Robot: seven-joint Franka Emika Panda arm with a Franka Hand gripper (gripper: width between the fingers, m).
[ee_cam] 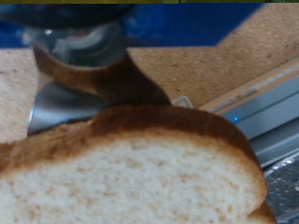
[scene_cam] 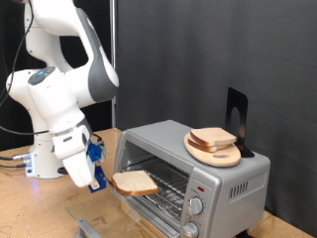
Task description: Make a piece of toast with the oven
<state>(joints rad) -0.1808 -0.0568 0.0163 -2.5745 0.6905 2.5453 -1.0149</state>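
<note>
My gripper (scene_cam: 102, 179) is shut on a spatula carrying a piece of bread (scene_cam: 134, 181), a pale slice with a tan crust, held level just in front of the oven's open mouth. The oven (scene_cam: 230, 181) is a silver-grey box with its door down, a wire rack (scene_cam: 168, 178) inside and two round knobs (scene_cam: 196, 206) at its front right. In the wrist view the slice (ee_cam: 131, 173) fills the lower half of the picture, and the spatula's metal neck shows behind it.
A round wooden board (scene_cam: 215, 151) with two more bread slices (scene_cam: 213, 138) rests on top of the oven, in front of a black stand (scene_cam: 236, 114). The white arm base (scene_cam: 45, 159) stands at the exterior view's left on the cork-topped table (scene_cam: 30, 203).
</note>
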